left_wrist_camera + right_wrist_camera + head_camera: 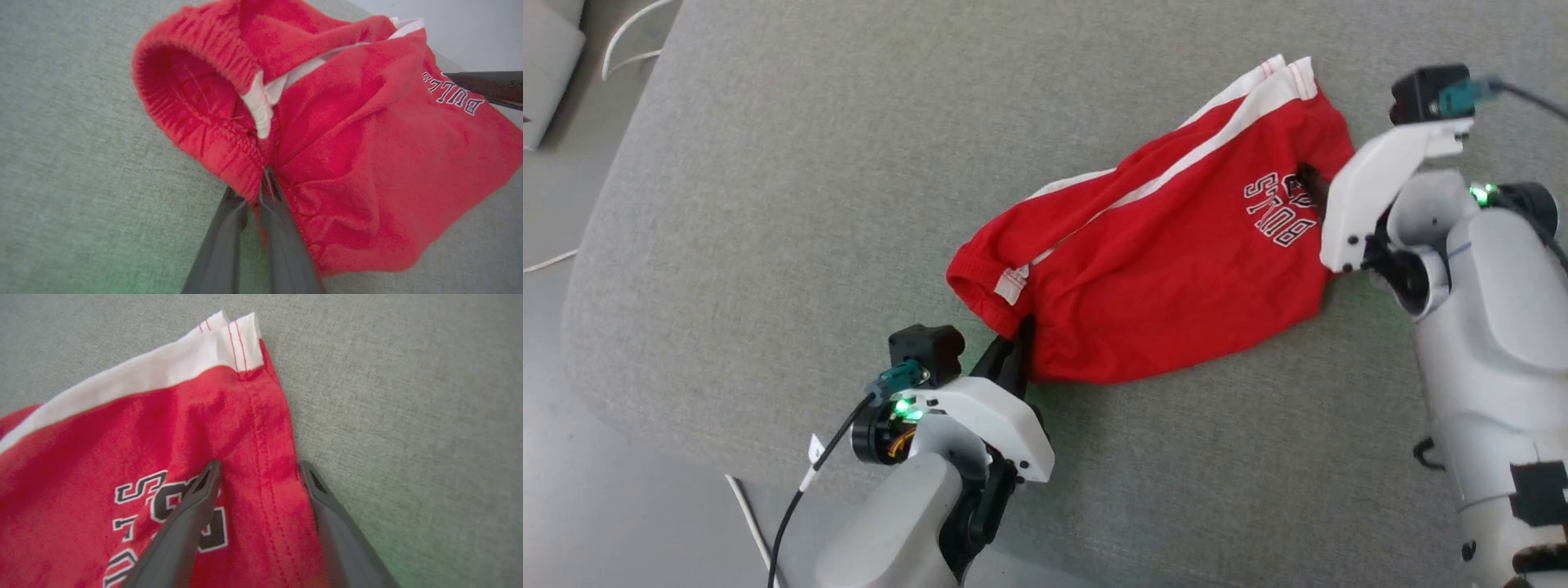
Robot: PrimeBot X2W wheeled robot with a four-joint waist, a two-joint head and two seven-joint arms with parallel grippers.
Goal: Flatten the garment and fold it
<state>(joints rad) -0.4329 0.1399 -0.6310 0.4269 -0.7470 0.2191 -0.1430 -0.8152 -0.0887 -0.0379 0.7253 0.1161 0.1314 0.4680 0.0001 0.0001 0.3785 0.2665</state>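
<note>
L hand (pixel 1019 347) pinched red Bulls shorts (pixel 1176 278) at waistband (pixel 196 53); R hand (pixel 259 465) gaped open, straddling leg hem (pixel 269 428).

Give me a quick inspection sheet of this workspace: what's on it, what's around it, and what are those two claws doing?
Surface: grey woven fabric top, rounded corner at the left.
Job's things: red shorts, rumpled, not yet flat; white stripe and lettering face up.
Clutter: nothing seen.
Grippers: left gripper shut on the gathered waistband edge; right gripper open, fingers straddling the leg hem.
Cables: black cable hanging from the left wrist; dark cable at the right wrist; white cord on the floor.
Surroundings: grey floor; pale furniture at the far left.
</note>
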